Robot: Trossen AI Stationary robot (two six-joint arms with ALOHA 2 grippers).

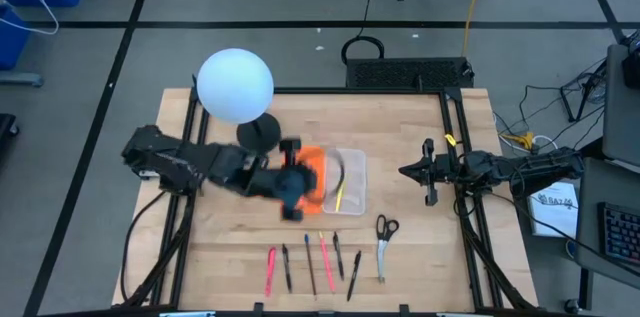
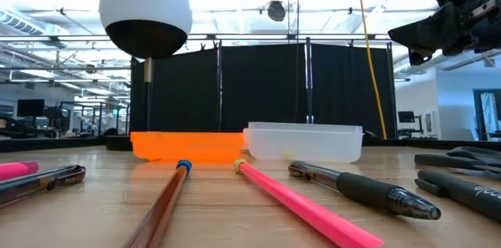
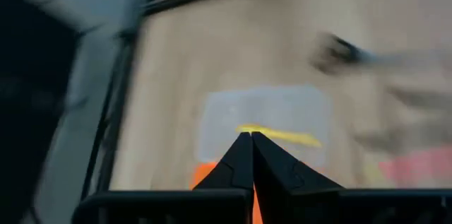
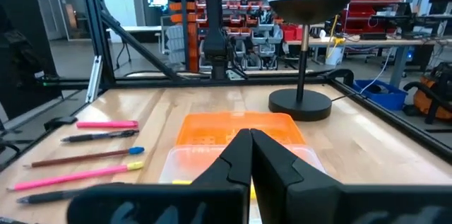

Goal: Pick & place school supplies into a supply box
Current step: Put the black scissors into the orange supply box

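The supply box (image 1: 350,179), a clear shallow tray, sits mid-table joined to an orange perforated panel (image 1: 314,161). A yellow pencil (image 1: 340,194) lies inside the box, and it also shows in the blurred left wrist view as the pencil (image 3: 279,136) in the box (image 3: 265,114). My left gripper (image 1: 308,185) hangs shut and empty above the panel, pointing toward the box. Several pens and pencils (image 1: 310,262) and the scissors (image 1: 385,239) lie near the front edge. My right gripper (image 1: 405,170) waits shut at the right.
A lamp with a white globe (image 1: 235,85) and round black base (image 1: 259,133) stands behind the panel at the far left. Bare wood lies between the box and the row of pens. My right arm shows high at the right in the low view (image 2: 446,17).
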